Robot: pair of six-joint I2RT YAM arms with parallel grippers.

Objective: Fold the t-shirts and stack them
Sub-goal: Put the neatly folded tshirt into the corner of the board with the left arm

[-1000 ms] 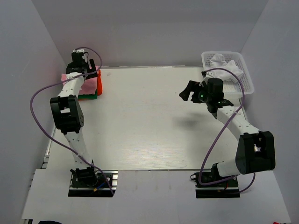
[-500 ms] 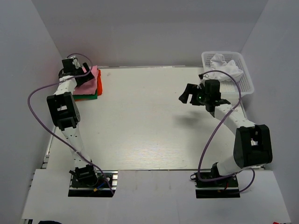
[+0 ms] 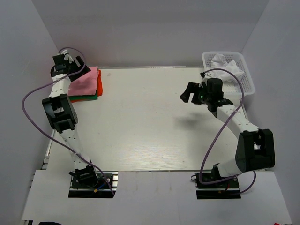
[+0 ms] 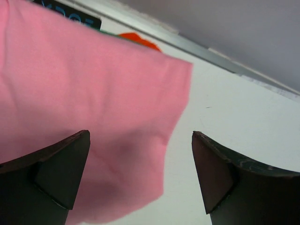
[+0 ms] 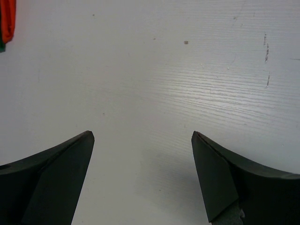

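A folded pink t-shirt (image 3: 84, 79) lies on top of a stack at the back left, over an orange one (image 3: 99, 82) and a green one (image 3: 87, 98). My left gripper (image 3: 69, 63) is open and empty, raised just behind and left of the stack. In the left wrist view the pink shirt (image 4: 84, 93) fills the left, with an orange corner (image 4: 140, 41) behind it, and the gripper (image 4: 140, 178) hangs over the shirt's edge. My right gripper (image 3: 187, 93) is open and empty above the table at the right (image 5: 143, 173). A crumpled white t-shirt (image 3: 227, 63) lies in the basket.
A white plastic basket (image 3: 246, 79) stands at the back right corner. The white table (image 3: 145, 126) is walled in by grey panels on three sides. An orange shirt edge (image 5: 7, 18) shows at the right wrist view's top left.
My left gripper has turned and moved only a little by the stack, with the pink shirt still on top. The right arm has barely moved.
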